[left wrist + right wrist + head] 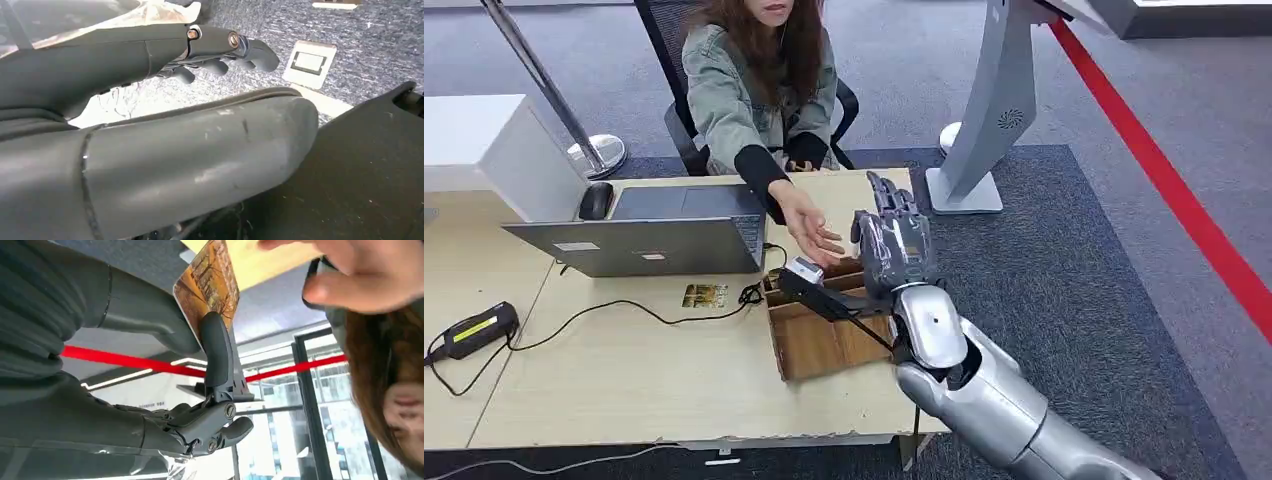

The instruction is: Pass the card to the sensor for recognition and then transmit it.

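A card [207, 287] is held in the right robot hand [894, 245], pinched between a dark finger [216, 347] and the thick thumb. The card is seen best from the right wrist, where its orange picture side shows. This robot hand is raised above the right edge of the table [624, 370], just over a wooden tray [819, 340] that sits by that edge.

A person's hand [809, 228] is reached out, palm open, just beside the robot hand and on its left. The card's long side is pointed up and out from the fingers, toward that open hand. So the card is ready to be passed across (that is a guess from how close the two hands are). The gap to be closed looks small.

The left robot hand [220, 50] hangs over the carpet with its fingers stretched out and nothing inside. The right one is nearer to the person.
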`<state>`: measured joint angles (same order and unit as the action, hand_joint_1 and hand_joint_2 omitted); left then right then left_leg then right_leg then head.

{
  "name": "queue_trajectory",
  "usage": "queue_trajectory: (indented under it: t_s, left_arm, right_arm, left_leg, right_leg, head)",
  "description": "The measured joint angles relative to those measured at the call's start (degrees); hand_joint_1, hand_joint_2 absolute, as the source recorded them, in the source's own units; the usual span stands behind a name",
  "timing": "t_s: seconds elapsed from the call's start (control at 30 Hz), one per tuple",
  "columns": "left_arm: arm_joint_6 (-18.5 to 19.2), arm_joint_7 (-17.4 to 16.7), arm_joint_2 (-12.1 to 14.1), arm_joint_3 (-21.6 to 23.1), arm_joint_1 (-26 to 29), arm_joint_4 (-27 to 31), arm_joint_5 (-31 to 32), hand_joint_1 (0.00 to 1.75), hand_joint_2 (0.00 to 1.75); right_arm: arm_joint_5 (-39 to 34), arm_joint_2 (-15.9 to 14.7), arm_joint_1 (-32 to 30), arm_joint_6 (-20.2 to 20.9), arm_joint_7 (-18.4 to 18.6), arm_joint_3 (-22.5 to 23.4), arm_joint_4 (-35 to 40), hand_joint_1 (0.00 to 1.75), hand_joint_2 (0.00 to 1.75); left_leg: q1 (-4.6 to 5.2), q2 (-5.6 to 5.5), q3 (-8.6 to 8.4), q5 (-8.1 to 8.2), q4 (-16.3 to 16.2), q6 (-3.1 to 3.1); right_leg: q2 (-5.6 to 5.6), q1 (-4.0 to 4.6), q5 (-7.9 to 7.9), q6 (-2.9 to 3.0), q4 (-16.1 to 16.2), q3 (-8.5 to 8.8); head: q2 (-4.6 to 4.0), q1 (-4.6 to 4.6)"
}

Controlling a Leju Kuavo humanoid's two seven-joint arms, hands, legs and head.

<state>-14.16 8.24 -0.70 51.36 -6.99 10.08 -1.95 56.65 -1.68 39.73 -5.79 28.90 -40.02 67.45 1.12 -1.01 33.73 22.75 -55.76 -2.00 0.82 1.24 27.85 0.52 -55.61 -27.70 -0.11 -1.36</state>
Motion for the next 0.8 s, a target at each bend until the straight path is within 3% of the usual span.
queue_trajectory:
  t_s: [0.27, 0.5, 0.6, 0.63, 0.67, 0.7, 0.73, 0.8]
  left_arm:
    - [0.5, 0.0, 0.1, -0.2, 0.0, 0.0, 1.0, 0.00, 0.00]
    - [0.5, 0.0, 0.1, -0.2, -0.1, 0.0, 1.2, 0.00, 0.00]
    - [0.6, 0.0, 0.0, -0.2, -0.1, 0.0, 1.4, 0.00, 0.00]
    - [0.5, 0.0, 0.0, -0.2, -0.1, 0.0, 1.5, 0.00, 0.00]
    - [0.5, 0.0, 0.0, -0.2, -0.2, 0.0, 1.6, 0.00, 0.00]
    - [0.5, 0.0, 0.0, -0.2, -0.2, 0.0, 1.6, 0.00, 0.00]
    - [0.5, 0.0, 0.0, -0.2, -0.2, 0.0, 1.6, 0.00, 0.00]
    - [0.5, 0.0, -0.1, -0.2, -0.2, 0.0, 1.6, 0.00, 0.00]
  right_arm:
    - [1.6, -1.5, 3.3, 2.0, 2.2, 0.8, 4.3, 1.54, 1.75]
    - [1.7, -1.9, 5.8, 0.6, 2.3, 1.3, 4.2, 1.52, 1.75]
    - [1.3, -1.8, 6.0, -0.7, 1.7, 1.3, 3.4, 1.43, 1.75]
    - [1.1, -1.7, 6.0, -1.0, 1.5, 1.3, 3.1, 0.91, 1.75]
    - [0.9, -1.7, 6.0, -1.2, 1.4, 1.3, 2.8, 0.14, 1.75]
    - [0.7, -1.6, 6.0, -1.6, 1.2, 1.3, 2.5, 0.14, 1.75]
    - [0.2, -1.5, 6.0, -2.0, 0.9, 1.3, 2.2, 0.00, 1.75]
    - [-0.8, -1.3, 5.9, -2.8, 0.4, 1.3, 1.5, 0.00, 1.75]
  left_leg:
    - [0.00, 0.00, 0.00, 0.00, 0.0, 0.00]
    - [0.00, -0.01, 0.01, 0.00, 0.0, 0.00]
    - [0.00, -0.02, 0.01, 0.00, 0.0, 0.00]
    - [0.00, -0.02, 0.02, 0.00, 0.0, 0.00]
    - [0.01, -0.02, 0.02, 0.01, 0.0, 0.00]
    - [0.01, -0.03, 0.02, 0.01, 0.0, 0.00]
    - [0.01, -0.02, 0.02, 0.01, 0.0, 0.00]
    - [0.01, 0.00, 0.02, 0.01, 0.0, 0.00]
  right_leg:
    - [0.00, 0.00, 0.00, 0.00, 0.0, 0.00]
    - [0.00, 0.00, 0.00, 0.00, 0.0, 0.02]
    - [-0.01, 0.00, 0.00, 0.00, 0.0, 0.02]
    - [-0.01, 0.00, 0.00, 0.00, 0.0, 0.02]
    - [-0.01, 0.00, 0.00, 0.00, 0.0, 0.02]
    - [-0.01, 0.00, 0.00, 0.00, 0.0, 0.01]
    - [-0.01, 0.00, 0.00, 0.00, 0.0, 0.01]
    - [0.00, 0.00, 0.00, 0.00, 0.0, 0.01]
  head:
    - [0.00, 0.02]
    - [0.00, 0.02]
    - [0.00, 0.02]
    - [0.00, 0.02]
    - [0.00, 0.02]
    - [0.00, 0.02]
    - [0.00, 0.02]
    - [0.00, 0.04]
